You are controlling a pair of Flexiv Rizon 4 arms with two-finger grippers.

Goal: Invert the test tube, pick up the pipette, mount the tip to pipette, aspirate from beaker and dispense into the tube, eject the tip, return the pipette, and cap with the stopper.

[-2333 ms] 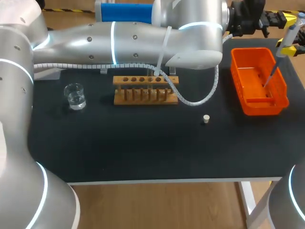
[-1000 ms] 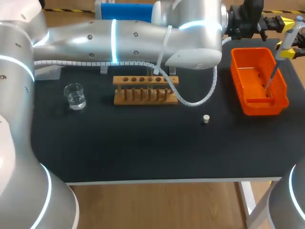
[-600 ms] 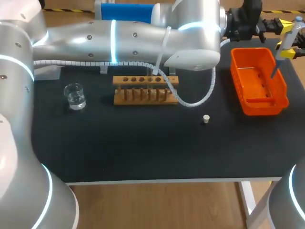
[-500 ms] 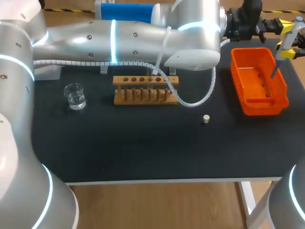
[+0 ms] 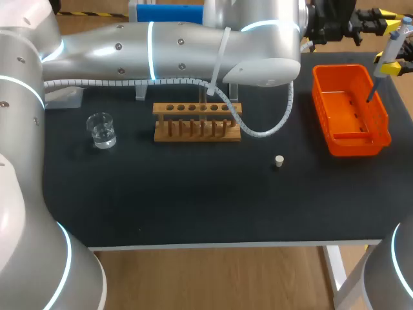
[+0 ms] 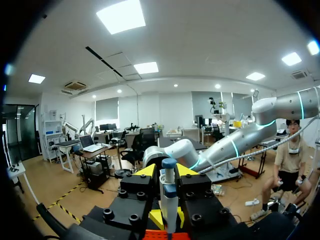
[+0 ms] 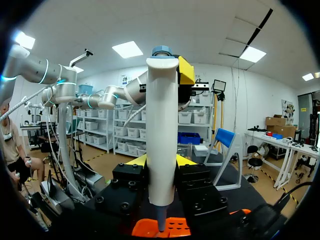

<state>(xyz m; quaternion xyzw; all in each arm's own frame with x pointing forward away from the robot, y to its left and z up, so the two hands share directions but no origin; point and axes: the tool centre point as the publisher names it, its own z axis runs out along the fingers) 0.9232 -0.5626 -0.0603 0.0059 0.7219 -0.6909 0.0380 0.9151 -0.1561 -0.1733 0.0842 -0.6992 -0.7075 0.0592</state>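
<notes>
Two things have changed on my head view, Desk. The long tip that hung from the pipette [image 5: 393, 42] down into the orange bin [image 5: 322, 123] is gone from its nose. My left gripper [image 5: 371, 16] has also drawn up slightly near the top edge of the frame.

So the tip is off, Operator?

I judge so. The nose now ends short and bare above the bin at the upper right. I can't pick out the tip itself inside the bin.

Who has the pipette?

My right gripper [image 7: 161, 165] is clamped on its white body and holds it upright in the far upper right corner. On the left wrist view my left fingers stand apart. The pipette's head is ahead of them and untouched as far as I can see, so that hand is free.

What's left?

Returning the pipette, then the cap. The stopper [image 5: 279, 161] lies alone on the black mat [image 5: 193, 206], right of centre and below-right of the wooden rack [image 5: 197, 108]. The beaker [image 5: 101, 129] sits at the left. I can't make out the tube behind my left arm's cable [image 5: 258, 132], so I'd want that arm clear before going for the stopper.
</notes>
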